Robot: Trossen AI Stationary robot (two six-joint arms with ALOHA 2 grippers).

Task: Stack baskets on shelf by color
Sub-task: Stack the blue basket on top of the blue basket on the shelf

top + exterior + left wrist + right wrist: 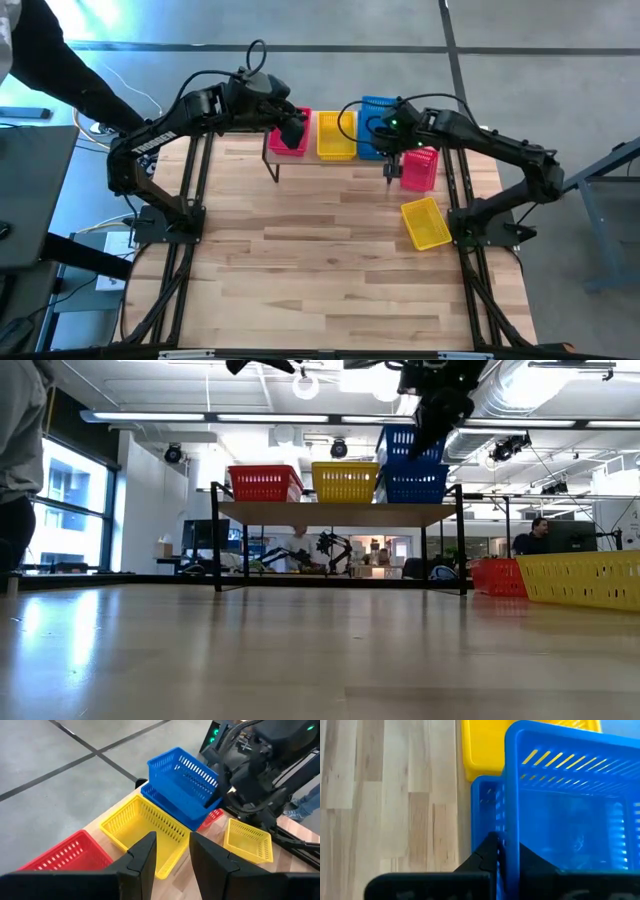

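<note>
Right tool (502, 857) pinching tilted blue mesh basket (182, 777) wall; left tool (170, 852) spread

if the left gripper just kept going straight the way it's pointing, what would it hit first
Most likely the yellow basket on the shelf. The left gripper hangs open above the shelf's red basket, aimed down toward the yellow one. Depth is hard to judge, so the tilted blue basket behind could be next.

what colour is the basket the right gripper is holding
Blue basket, clearest in the left wrist view.
</note>
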